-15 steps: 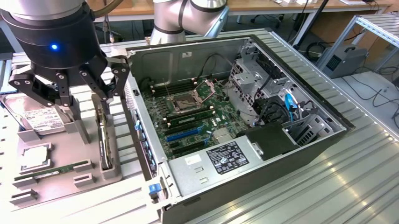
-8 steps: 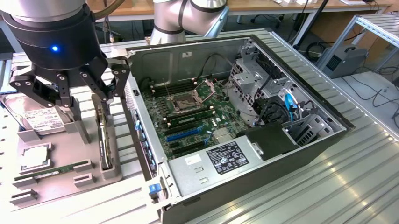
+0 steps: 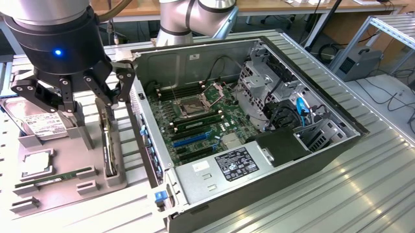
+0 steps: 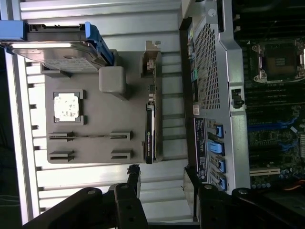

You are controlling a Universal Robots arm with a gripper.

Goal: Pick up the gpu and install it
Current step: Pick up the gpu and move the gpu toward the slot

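Claw open, empty, hangs above graphics card; card stands on edge in grey tray, probably for easy pinch.

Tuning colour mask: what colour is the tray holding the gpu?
Plain grey tray; gpu stands edge-on in it. Clearest in the wrist view.
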